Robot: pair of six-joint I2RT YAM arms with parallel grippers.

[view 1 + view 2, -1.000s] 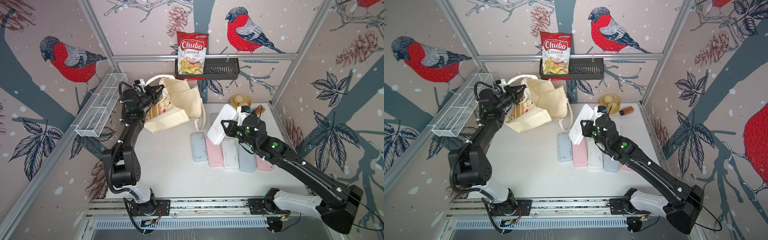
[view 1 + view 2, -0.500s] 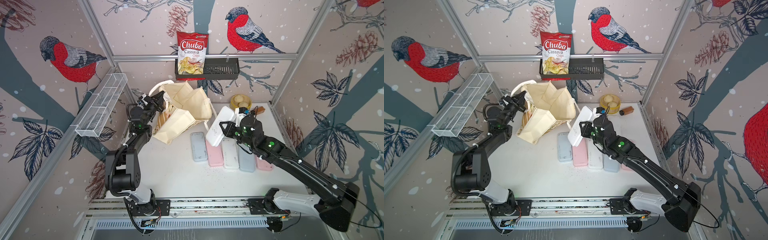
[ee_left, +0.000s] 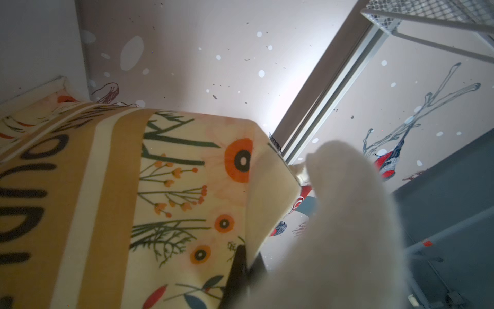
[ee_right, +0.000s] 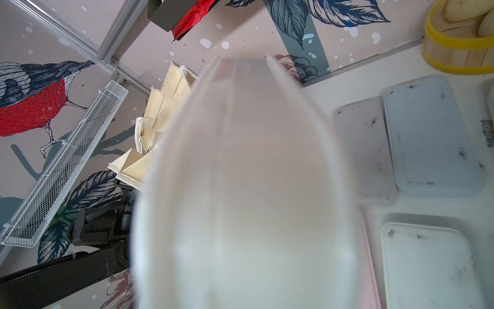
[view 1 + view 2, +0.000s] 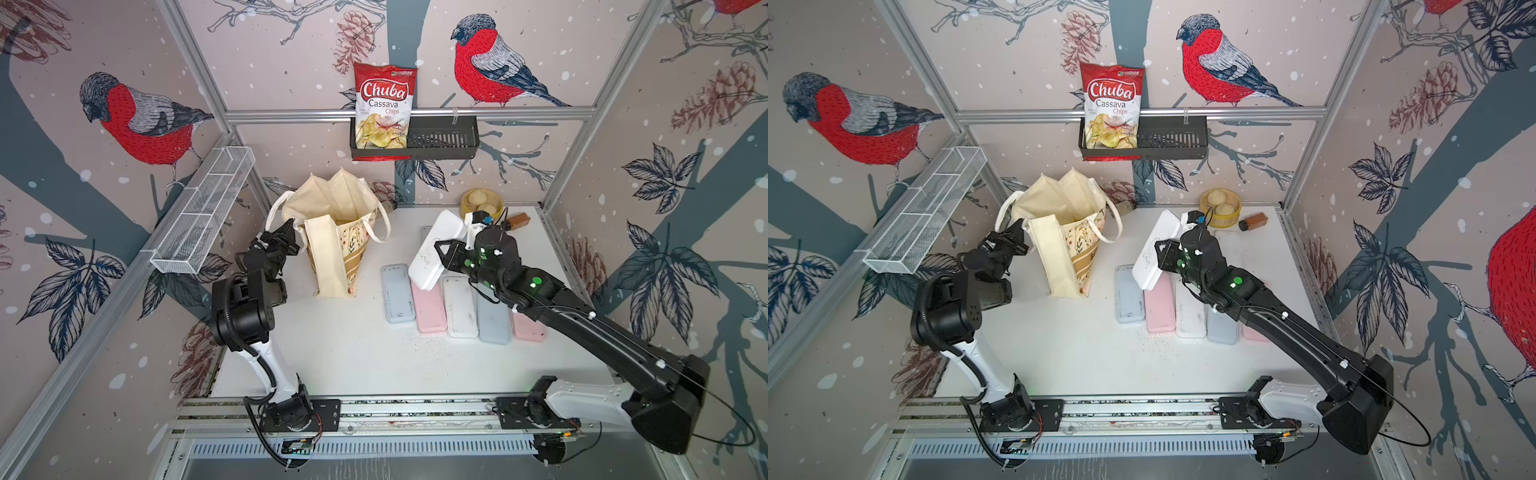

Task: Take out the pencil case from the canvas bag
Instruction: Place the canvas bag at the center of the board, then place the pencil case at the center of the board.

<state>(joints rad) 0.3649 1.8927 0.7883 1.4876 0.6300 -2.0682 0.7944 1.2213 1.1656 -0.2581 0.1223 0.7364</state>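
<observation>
Presently: canvas bag (image 5: 328,257) steadied upright, rim pinched by left fingers (image 3: 238,270); pencil case (image 5: 424,266) gripped clear in right fingers (image 5: 443,250).

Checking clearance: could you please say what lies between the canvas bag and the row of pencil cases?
Only bare table shows there, in both top views.

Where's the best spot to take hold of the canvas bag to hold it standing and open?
Probably the loop handle on the side away from the left gripper, coming in from that side. The canvas bag stands upright with its mouth open, that handle hangs clear of the cloth, and the left gripper pinches the opposite rim.
</observation>
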